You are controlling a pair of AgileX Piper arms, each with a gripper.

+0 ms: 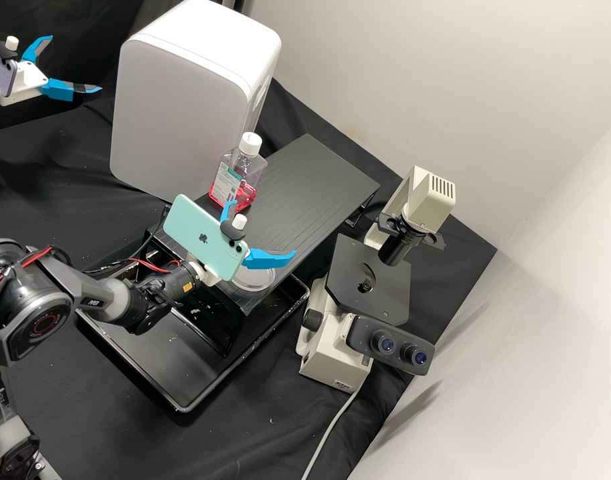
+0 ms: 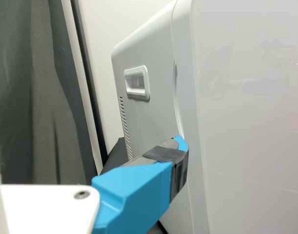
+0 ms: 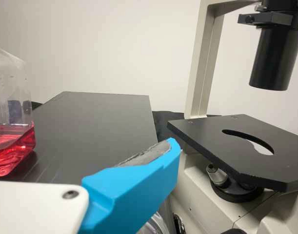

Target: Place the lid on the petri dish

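Black bench (image 1: 52, 173): right pincer (image 1: 263, 227) splayed over petri dish (image 1: 255, 280); left pincer (image 1: 75, 63) splayed near white box (image 1: 185, 93).

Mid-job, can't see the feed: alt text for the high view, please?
The right gripper hangs open just above a clear petri dish at the near end of a black platform. A flask of red liquid stands behind it, a microscope beside the platform; the left gripper is open near a white box.
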